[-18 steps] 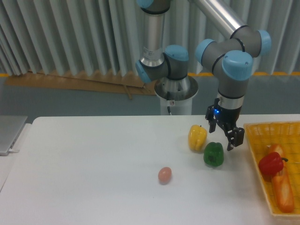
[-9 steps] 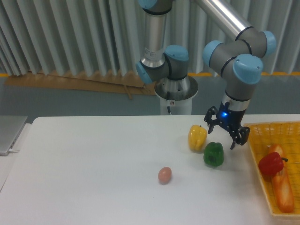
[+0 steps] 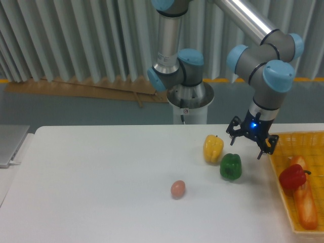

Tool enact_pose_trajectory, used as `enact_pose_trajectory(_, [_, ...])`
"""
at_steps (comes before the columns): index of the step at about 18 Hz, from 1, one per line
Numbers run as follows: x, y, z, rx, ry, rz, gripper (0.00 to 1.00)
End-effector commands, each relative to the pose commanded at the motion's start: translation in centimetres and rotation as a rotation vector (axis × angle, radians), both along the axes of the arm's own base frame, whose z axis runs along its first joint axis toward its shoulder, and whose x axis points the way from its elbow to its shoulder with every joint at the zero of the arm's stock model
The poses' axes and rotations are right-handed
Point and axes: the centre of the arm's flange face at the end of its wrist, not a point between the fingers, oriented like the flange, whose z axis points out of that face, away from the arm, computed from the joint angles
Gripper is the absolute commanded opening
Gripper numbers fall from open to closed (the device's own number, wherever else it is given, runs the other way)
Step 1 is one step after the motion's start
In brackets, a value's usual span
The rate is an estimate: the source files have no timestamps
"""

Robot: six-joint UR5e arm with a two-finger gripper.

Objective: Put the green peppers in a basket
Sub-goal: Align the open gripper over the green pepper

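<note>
Gripper (image 3: 246,145) hangs spread and empty, right of centre, above one green pepper (image 3: 231,166); one yellow pepper (image 3: 213,148) beside it; one red pepper (image 3: 292,177) in the basket (image 3: 277,150).

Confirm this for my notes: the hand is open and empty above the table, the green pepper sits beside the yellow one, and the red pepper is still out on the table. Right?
One detail is wrong. The red pepper is not on the table; the camera view shows it lying in the basket. The rest stands: the hand is open and empty above the table, and the green pepper sits beside the yellow pepper.
</note>
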Motion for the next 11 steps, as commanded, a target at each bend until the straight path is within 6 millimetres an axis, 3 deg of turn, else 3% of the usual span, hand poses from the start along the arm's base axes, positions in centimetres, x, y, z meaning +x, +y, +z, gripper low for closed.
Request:
enact_pose_trajectory(4, [1.5,1.7,-0.4,-0.025,0.006,-0.050,1.00])
enact_pose_trajectory(11, [1.3,2.3,-1.1,-0.016,0.009,-0.143,1.00])
